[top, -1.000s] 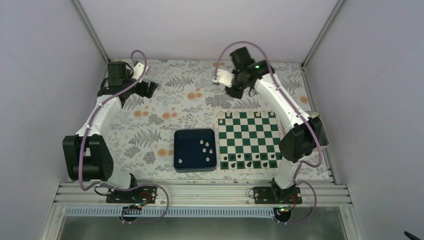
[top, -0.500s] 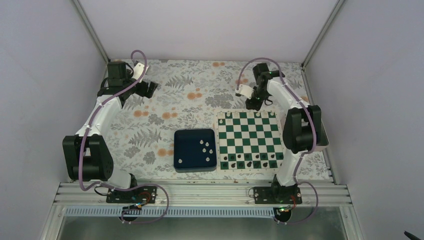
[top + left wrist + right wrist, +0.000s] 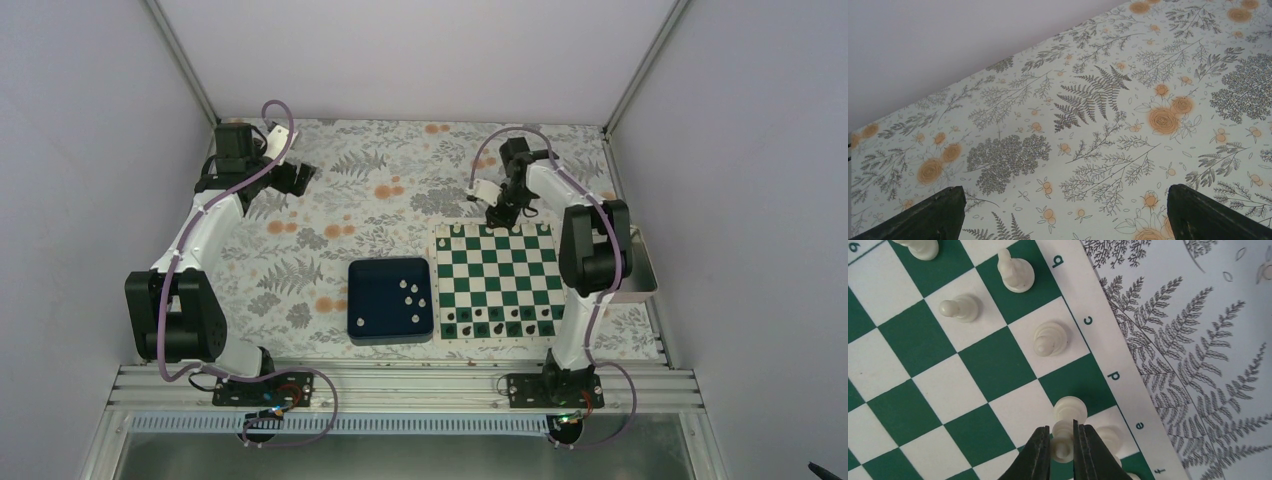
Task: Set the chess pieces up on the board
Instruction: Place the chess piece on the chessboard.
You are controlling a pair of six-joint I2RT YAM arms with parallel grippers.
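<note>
Now my right jaws are clenched on a white chess piece (image 3: pixel 1063 442), low over the board (image 3: pixel 923 365) at its edge row, beside letters d and e. Next I should set it squarely down, clear of the standing pieces (image 3: pixel 1050 339), then let go. My left jaws hang released over the bench (image 3: pixel 1073 125), empty.
</note>
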